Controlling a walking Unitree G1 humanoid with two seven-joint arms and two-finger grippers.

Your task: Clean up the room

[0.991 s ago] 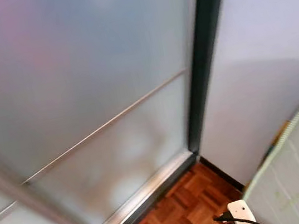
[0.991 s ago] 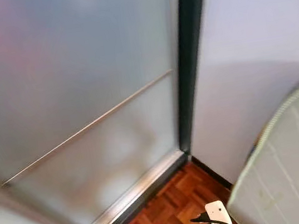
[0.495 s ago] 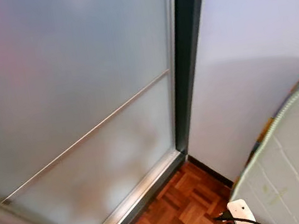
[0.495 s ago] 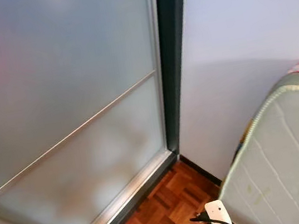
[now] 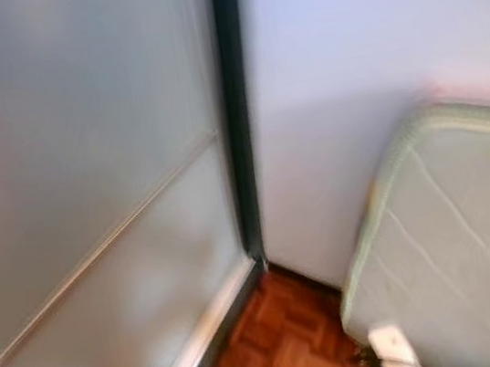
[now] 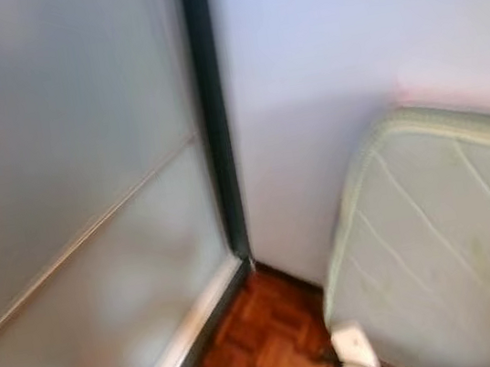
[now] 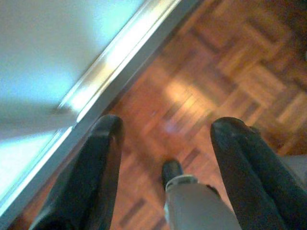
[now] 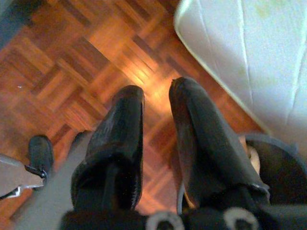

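Observation:
My left gripper hangs low over the parquet floor, open wide with nothing between its fingers. Beside it runs the metal bottom track of a sliding door. In the right wrist view my right gripper also points down at the floor, with a narrow gap between its fingers and nothing in it. It hangs close to the edge of a pale green mattress. In the eye views the white tops of both wrists sit at the lower edge. No loose item shows on the floor.
A frosted glass sliding door with a dark frame stands ahead on the left. A white wall meets it at a corner. The mattress leans there on the right. A narrow strip of parquet lies between. The eye views are blurred.
The whole picture has shifted left and blurred, so the camera has turned right. More wall and mattress show now, and less of the glass door.

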